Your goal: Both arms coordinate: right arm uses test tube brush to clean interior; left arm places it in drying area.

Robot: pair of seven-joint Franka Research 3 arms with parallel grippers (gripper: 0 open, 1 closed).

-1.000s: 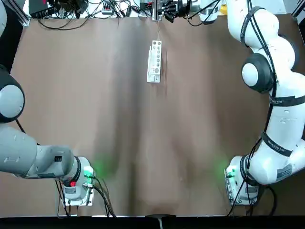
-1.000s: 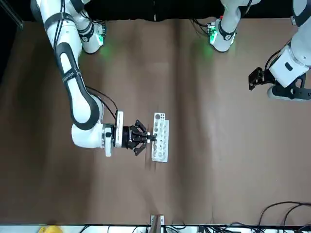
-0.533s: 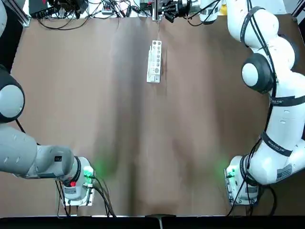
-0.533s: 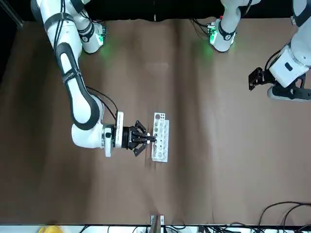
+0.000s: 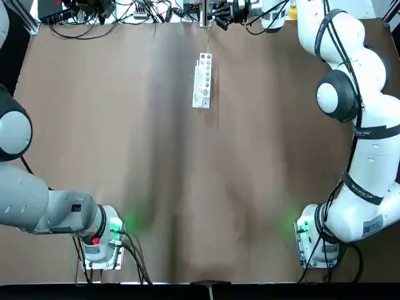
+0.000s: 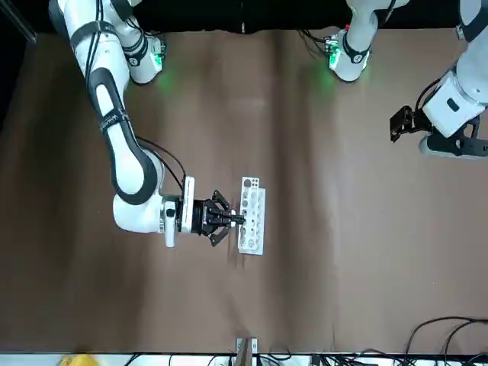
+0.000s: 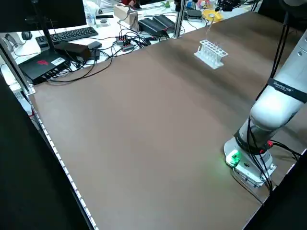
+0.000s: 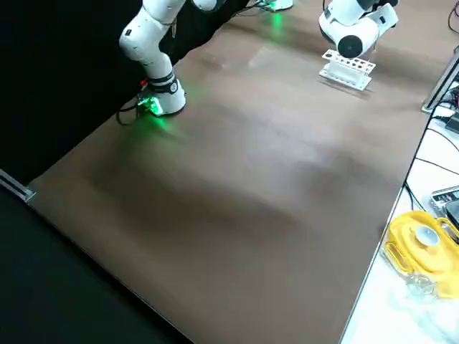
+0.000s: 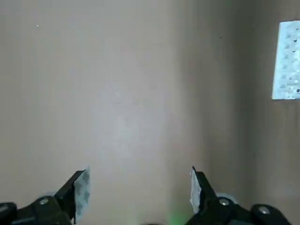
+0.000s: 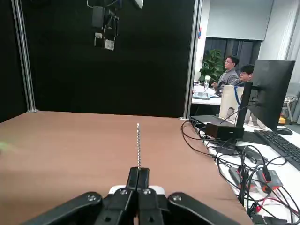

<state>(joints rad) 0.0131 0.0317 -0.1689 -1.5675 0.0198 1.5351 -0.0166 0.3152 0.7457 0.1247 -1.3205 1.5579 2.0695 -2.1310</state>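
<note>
right gripper (image 6: pixel 235 219) above the white rack (image 6: pixel 252 214) near the table's (image 6: pixel 320 229) far edge, fingers pressed together on the thin test tube brush (image 10: pixel 138 146). left gripper (image 9: pixel 138 194) spread wide, empty, well apart from rack.

The right gripper (image 6: pixel 235 219) with the brush (image 10: pixel 138 146) sits a touch nearer the rack (image 6: pixel 251 215) than a second ago

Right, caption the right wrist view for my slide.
Right gripper shut on the test tube brush, held out level over the brown table.
</note>
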